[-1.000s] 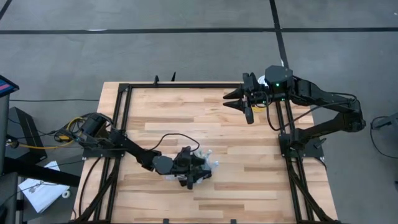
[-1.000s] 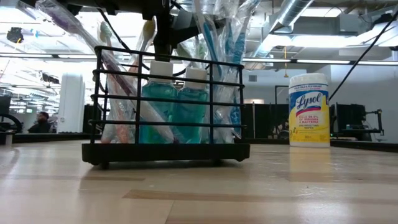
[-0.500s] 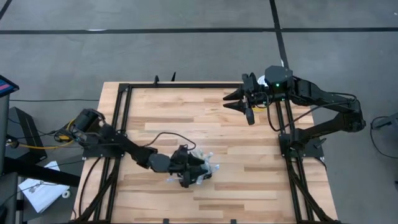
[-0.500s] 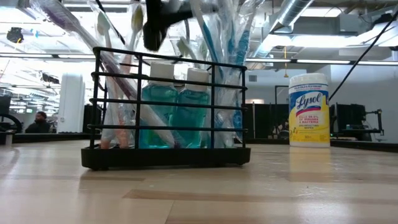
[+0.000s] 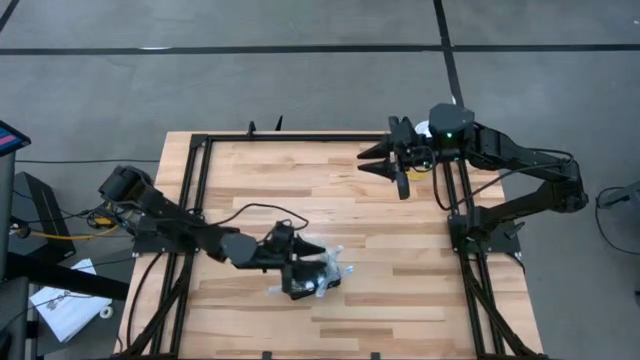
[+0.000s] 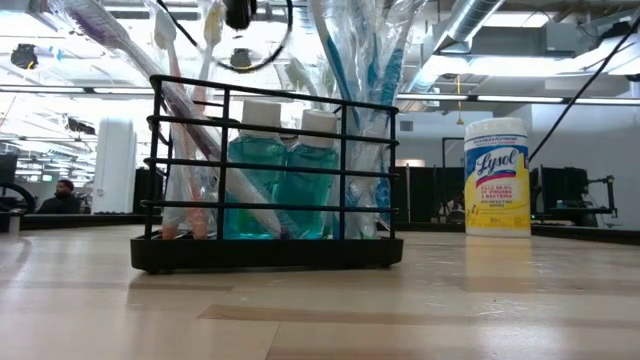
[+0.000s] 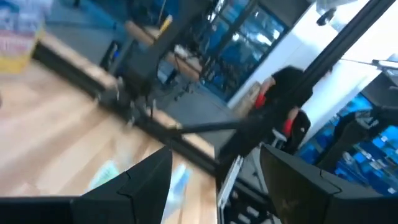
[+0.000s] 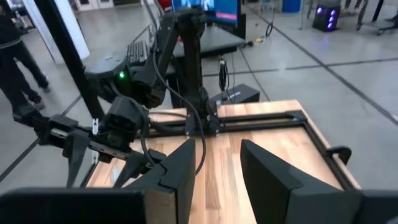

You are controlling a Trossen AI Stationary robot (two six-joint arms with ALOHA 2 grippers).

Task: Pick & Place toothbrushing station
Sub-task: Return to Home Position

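High view: the toothbrushing station (image 5: 318, 280), a black wire-rack holder, stands on the pale wooden table (image 5: 400, 270) at lower centre, with the left gripper (image 5: 295, 262) over it. The right gripper (image 5: 372, 162) waits upper right, fingers spread. Half a second ago the left arm was lower.

Low view: the station (image 6: 265, 250), left of centre, is packed with toothbrushes and two teal bottles, so filling looks finished; only the retreat seems left. The left gripper (image 6: 238, 12) has risen to the top edge.

Left wrist view: fingers (image 7: 149, 180) apart, empty.

Right wrist view: fingers (image 8: 180, 174) apart, empty.
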